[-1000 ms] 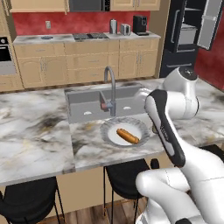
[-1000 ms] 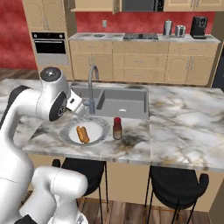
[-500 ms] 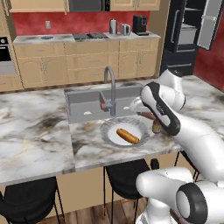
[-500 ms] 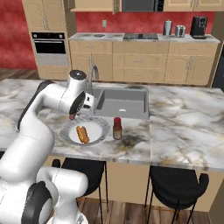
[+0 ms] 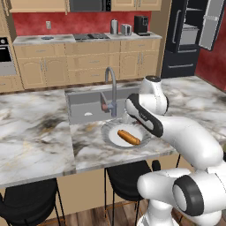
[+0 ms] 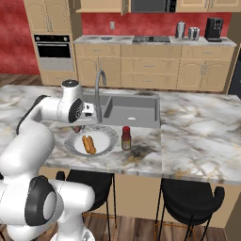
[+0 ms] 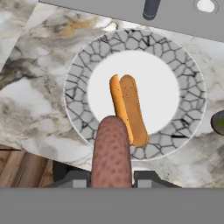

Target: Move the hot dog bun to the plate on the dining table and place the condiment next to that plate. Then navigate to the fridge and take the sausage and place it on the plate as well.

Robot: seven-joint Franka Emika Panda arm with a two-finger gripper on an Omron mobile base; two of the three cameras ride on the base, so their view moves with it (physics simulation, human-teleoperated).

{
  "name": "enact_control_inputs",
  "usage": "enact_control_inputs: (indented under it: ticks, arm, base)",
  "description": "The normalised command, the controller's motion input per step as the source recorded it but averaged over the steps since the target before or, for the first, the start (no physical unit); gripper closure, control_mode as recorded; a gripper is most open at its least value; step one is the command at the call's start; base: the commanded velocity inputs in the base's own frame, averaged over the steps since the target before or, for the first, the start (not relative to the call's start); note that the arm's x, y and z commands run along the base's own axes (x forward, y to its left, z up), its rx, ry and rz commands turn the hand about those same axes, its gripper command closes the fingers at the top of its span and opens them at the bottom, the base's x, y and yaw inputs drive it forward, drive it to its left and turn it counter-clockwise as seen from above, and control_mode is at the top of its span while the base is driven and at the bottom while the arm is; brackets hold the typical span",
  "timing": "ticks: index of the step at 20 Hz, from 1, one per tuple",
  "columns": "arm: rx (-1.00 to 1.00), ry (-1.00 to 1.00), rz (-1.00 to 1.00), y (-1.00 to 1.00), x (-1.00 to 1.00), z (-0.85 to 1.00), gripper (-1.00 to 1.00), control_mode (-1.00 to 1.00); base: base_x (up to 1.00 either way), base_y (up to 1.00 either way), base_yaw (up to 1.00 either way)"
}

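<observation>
Left base view shows the fridge standing open at the far right of the room, well away from the desk, the long marble island with its inset sink and arched tap. On that desk, just in front of the sink, sits the plate with the hot dog bun lying on its white centre. The condiment stands upright just beside the plate's rim, so the first two parts of the task look finished. The sausage is pinched in the tool, its two fingers closed against its sides, and it hangs above the plate's near edge, its far end overlapping the bun in the hand view. Judging from this, only the release onto the plate remains. Black stools are tucked under the desk's front edge, and a wall counter with a coffee maker runs along the back. The tap's base rises close behind the plate; nothing else crowds the drop.
</observation>
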Motion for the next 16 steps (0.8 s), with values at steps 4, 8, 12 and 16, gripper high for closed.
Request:
enact_control_inputs:
  ticks: [4, 8, 12, 16]
  arm:
    - [-0.02, 0.0, 0.03, -0.07, 0.16, -0.4, 1.0, -1.0]
    - [0.0, 0.0, 0.04, -0.14, 0.27, -0.37, 1.0, -1.0]
    - [0.0, -0.02, 0.08, -0.21, 0.29, -0.34, 1.0, -1.0]
    - [0.0, -0.02, 0.05, -0.21, 0.22, -0.3, 1.0, -1.0]
  base:
    - [0.0, 0.0, 0.0]
    - [0.0, 0.0, 0.0]
    - [0.0, 0.0, 0.0]
    - [0.0, 0.0, 0.0]
